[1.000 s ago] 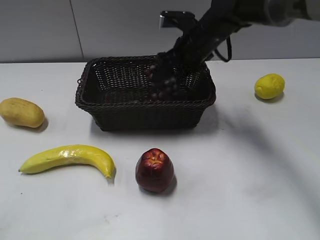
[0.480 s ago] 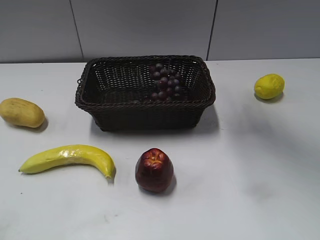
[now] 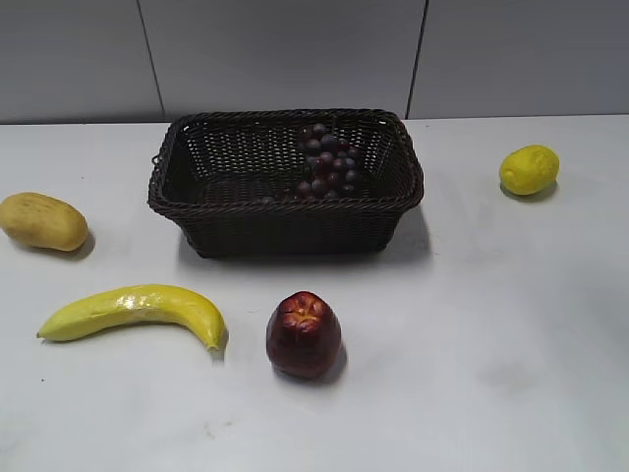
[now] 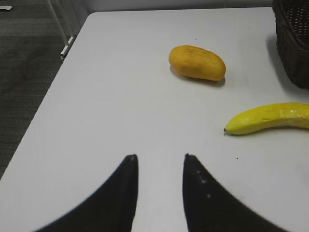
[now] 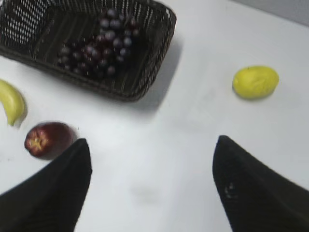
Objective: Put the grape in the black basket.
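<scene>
Both grippers are empty: the right one (image 5: 152, 169) gapes wide, grapes (image 5: 99, 41) lying in the basket (image 5: 149, 67) ahead-left of it (apple (image 5: 46, 140) nearer). Left gripper (image 4: 159, 164) is parted narrowly, banana (image 4: 268, 118) ahead-right.

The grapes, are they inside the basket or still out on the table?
Inside. The grapes lie within the black basket, toward its right side; the right wrist view shows them there too, with nothing gripping them.
</scene>
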